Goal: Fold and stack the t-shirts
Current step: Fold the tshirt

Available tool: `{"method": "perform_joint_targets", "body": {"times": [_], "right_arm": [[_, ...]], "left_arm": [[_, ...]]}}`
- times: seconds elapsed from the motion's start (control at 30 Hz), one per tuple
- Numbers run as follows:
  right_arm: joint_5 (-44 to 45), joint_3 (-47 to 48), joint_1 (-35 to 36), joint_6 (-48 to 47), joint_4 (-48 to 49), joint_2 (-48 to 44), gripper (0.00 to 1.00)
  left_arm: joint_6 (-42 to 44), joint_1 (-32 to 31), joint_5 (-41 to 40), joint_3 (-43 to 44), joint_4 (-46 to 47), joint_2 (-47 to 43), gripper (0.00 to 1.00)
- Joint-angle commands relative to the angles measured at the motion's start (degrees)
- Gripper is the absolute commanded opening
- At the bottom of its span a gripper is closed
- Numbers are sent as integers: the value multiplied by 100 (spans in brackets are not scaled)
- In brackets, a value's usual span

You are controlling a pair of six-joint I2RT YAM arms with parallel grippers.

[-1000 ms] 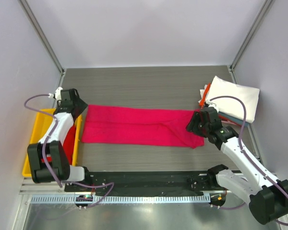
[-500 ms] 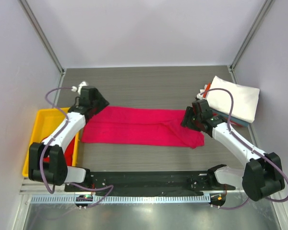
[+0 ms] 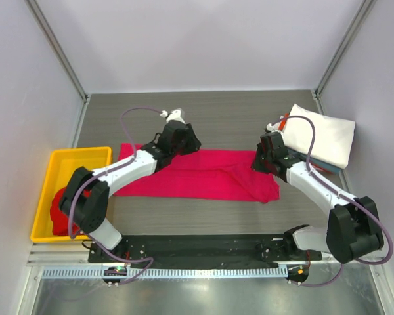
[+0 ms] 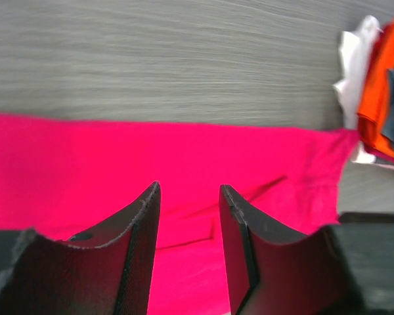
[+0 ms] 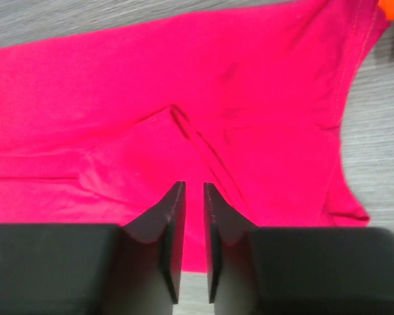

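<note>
A magenta-pink t-shirt (image 3: 203, 174) lies flat on the table, folded into a long strip. My left gripper (image 3: 192, 144) hovers over its far edge, left of the middle. In the left wrist view this gripper (image 4: 190, 189) is open, with only the pink t-shirt (image 4: 118, 157) showing through the gap. My right gripper (image 3: 259, 161) is over the strip's right end. Seen from the right wrist, that gripper (image 5: 193, 186) is shut, the fingers nearly touching and holding nothing, above the pink t-shirt (image 5: 184, 85). A darker red t-shirt (image 3: 59, 205) sits bunched in the tray.
A yellow tray (image 3: 69, 157) stands at the left edge. At the far right a folded white t-shirt (image 3: 318, 134) tops a stack with orange (image 4: 381, 79) and blue layers under it. Grey walls close in both sides.
My left arm has swung right from the tray to the pink shirt's far edge, its jaws narrowing. My right gripper has closed and shifted slightly toward the far side.
</note>
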Motion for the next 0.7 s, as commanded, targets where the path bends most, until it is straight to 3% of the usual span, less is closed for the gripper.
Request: {"method": "perform_joint_targets", "body": {"times": [0.0,0.03,0.2,0.67], "right_arm": [[143,262,-181,-84,299,192,13],[125,280,-226,-84,325,237,1],[-7,359,-305,-84,536,509,1],[-420,772,-340,-32,984,1670,1]], "left_arm": [[337,-394,-23,489,659,415,39],[337,-448,3,559,668,512,36],[232,-580,82,981,659,1091,27],[-191,-677,847,2265,-35,2542,14]]}}
